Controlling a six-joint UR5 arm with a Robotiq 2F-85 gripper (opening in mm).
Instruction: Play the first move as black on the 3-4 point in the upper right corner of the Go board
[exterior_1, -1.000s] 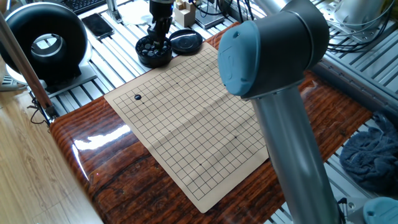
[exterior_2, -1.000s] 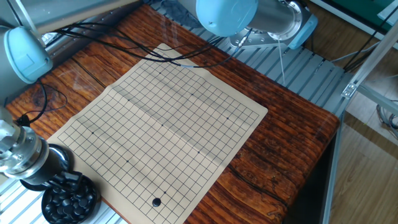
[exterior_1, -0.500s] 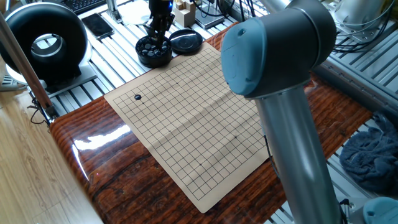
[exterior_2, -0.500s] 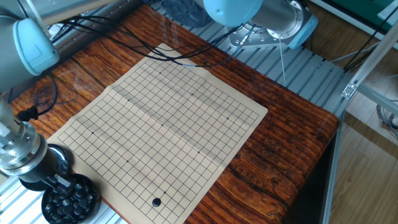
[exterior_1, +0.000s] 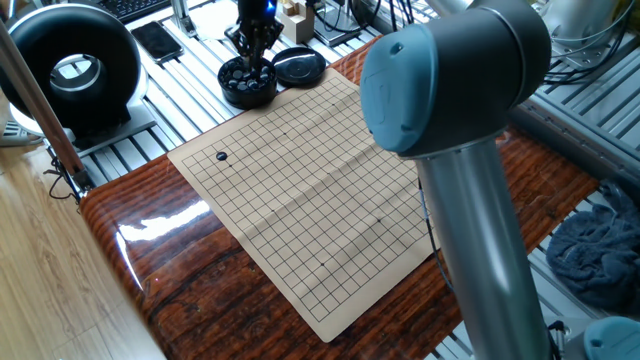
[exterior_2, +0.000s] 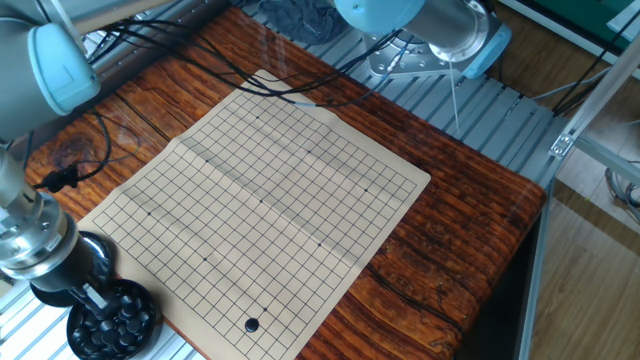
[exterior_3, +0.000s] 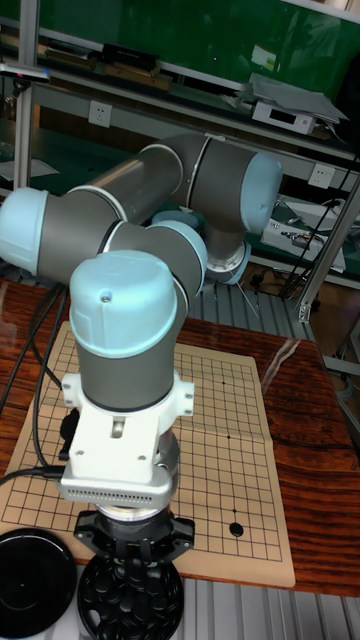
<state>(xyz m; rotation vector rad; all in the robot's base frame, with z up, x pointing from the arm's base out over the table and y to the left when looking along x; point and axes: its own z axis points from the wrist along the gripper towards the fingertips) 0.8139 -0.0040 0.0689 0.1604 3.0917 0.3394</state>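
Bright even light, glare on table (exterior_1: 140, 235), arm (exterior_1: 455, 120) perhaps soft-focused

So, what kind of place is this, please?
Most likely a robotics lab or workshop. A grey-and-blue robot arm works at a glossy wooden table holding a beige paper Go board, with metal shelving carrying electronic equipment behind.

tan board (exterior_1: 300, 190) with black grid, one black stone (exterior_1: 222, 156), reddish-brown table (exterior_1: 180, 270).
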